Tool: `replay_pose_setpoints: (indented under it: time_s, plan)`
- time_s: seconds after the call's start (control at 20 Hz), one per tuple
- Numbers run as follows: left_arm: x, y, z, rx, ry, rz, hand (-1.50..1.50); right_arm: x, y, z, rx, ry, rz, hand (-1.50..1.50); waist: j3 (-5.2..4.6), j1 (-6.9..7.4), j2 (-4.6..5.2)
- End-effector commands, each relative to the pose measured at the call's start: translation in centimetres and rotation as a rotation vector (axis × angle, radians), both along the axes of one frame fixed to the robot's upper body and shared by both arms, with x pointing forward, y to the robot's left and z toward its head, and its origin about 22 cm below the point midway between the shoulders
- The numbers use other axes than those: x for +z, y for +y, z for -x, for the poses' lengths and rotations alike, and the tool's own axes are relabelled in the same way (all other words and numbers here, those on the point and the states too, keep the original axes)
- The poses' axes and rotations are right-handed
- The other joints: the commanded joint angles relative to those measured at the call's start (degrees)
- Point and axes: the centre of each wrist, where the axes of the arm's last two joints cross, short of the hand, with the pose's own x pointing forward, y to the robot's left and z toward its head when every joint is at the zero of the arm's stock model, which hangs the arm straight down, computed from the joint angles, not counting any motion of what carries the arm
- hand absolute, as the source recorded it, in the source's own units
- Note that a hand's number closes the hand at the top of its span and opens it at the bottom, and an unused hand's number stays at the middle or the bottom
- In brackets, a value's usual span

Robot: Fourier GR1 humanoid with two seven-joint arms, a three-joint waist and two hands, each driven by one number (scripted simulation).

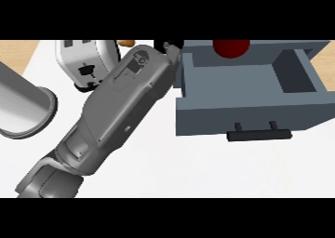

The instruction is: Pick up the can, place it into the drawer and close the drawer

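the dark red can [231,47] is held in the air above the open grey-blue box-shaped drawer [247,117], only its lower end showing at the view's upper edge. so the placing looks still under way, and the closing comes after it, judging from how things lie.

the left hand [171,46] shows only as a sliver of black at the end of the long grey forearm [115,109], just beside the drawer's left wall; whether its fingers are apart or together i cannot tell. the right hand is nowhere to be seen.

the can looks like smooth, stiff metal, probably light and a bit slippery; it would take a hold best round its curved side. the drawer is hard, flat-walled and matte, with a black bar handle [259,135] on two short posts at the front, a good place to push.

on the white bench [197,172] stand a glossy white and silver toaster [86,60] and a brushed-metal cylinder with a flared rim [19,104], both left of the arm.
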Motion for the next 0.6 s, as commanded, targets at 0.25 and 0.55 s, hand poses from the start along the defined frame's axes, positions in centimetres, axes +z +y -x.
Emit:
replay_pose_setpoints:
  time_s: [0.25,0.55]
  plan:
    - [-0.6,-1.9,-0.1,0.019,0.022,-0.032,1.5,1.6,0.2,-0.4,0.02,-0.001,0.013,-1.5,0.0,-1.25,0.24]
    - [-0.6,-3.0,0.1,0.05,0.042,-0.07,1.5,0.4,1.6,-1.3,0.045,-0.028,0.01,-1.5,0.07,-1.71,0.34]
